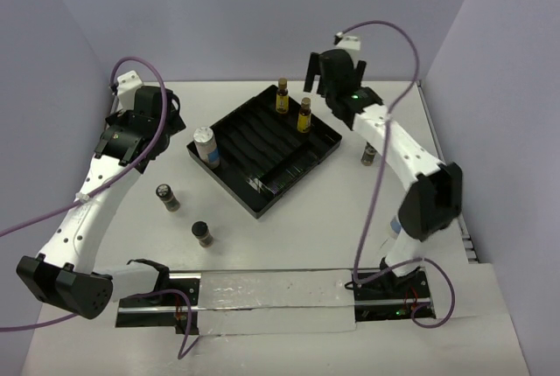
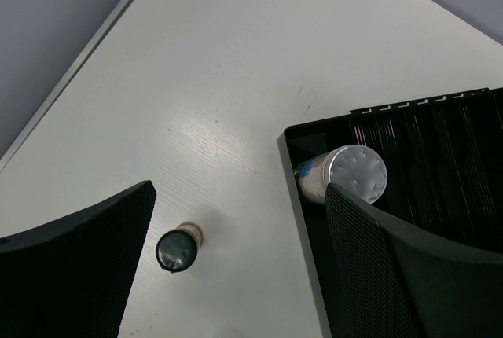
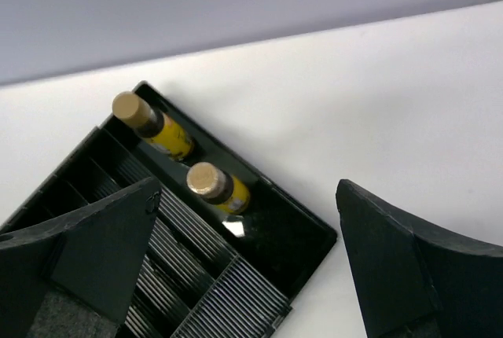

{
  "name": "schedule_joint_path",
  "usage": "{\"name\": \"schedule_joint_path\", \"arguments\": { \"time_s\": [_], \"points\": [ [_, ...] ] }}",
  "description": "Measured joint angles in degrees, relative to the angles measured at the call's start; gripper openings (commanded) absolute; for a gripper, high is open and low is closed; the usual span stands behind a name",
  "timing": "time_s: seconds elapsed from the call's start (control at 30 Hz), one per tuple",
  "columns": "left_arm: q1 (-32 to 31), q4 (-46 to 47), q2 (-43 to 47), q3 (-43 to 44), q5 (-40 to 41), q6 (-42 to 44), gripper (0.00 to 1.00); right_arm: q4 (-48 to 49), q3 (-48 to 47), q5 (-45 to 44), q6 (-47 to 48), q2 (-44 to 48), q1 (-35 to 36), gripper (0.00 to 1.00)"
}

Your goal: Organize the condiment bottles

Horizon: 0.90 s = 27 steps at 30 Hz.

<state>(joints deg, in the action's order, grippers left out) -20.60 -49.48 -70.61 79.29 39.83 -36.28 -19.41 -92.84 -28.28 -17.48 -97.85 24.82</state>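
Observation:
Two amber-yellow condiment bottles [image 1: 283,96] [image 1: 304,116] stand upright along the far edge of the black ridged tray [image 1: 289,170]. The right wrist view shows them [image 3: 149,126] [image 3: 216,187] below and left of my open right gripper [image 3: 247,259], which hovers over the tray's far right corner [image 1: 334,79] with nothing between its fingers. A white-lidded blue-labelled bottle [image 1: 206,145] [image 2: 354,173] stands in the tray's left corner. Two short dark bottles [image 1: 166,197] [image 1: 203,233] stand on the table left of the tray. My left gripper [image 1: 169,114] [image 2: 236,275] hangs open above one dark bottle [image 2: 176,250].
Another small bottle [image 1: 368,154] stands on the table right of the tray, partly behind the right arm. Walls close the table at the back and both sides. A clear strip [image 1: 271,293] lies along the near edge between the arm bases.

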Motion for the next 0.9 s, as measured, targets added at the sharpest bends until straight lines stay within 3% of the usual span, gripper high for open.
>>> {"name": "schedule_joint_path", "arguments": {
  "time_s": [0.17,0.27,0.5,0.7,0.9],
  "points": [
    [0.0,0.8,0.0,-0.9,-1.1,-0.7,0.97,0.8,12.4,0.8,-1.9,17.8,-6.4,1.00],
    [0.0,1.4,0.0,-1.6,-2.0,-0.8,0.97,0.9,20.1,1.2,-4.0,23.2,-11.7,1.00],
    [0.1,2.1,-0.8,-1.8,-2.6,-0.8,0.97,-1.4,31.2,4.7,-8.1,17.3,-19.3,1.00],
    [0.1,2.2,-0.9,-1.8,-2.8,-0.8,0.97,-1.1,33.1,6.5,-8.9,11.9,-19.8,1.00],
    [0.1,2.2,-1.3,-1.8,-2.8,-0.8,0.97,-0.1,33.1,7.3,-8.9,8.7,-19.8,0.85]
  ]
}}
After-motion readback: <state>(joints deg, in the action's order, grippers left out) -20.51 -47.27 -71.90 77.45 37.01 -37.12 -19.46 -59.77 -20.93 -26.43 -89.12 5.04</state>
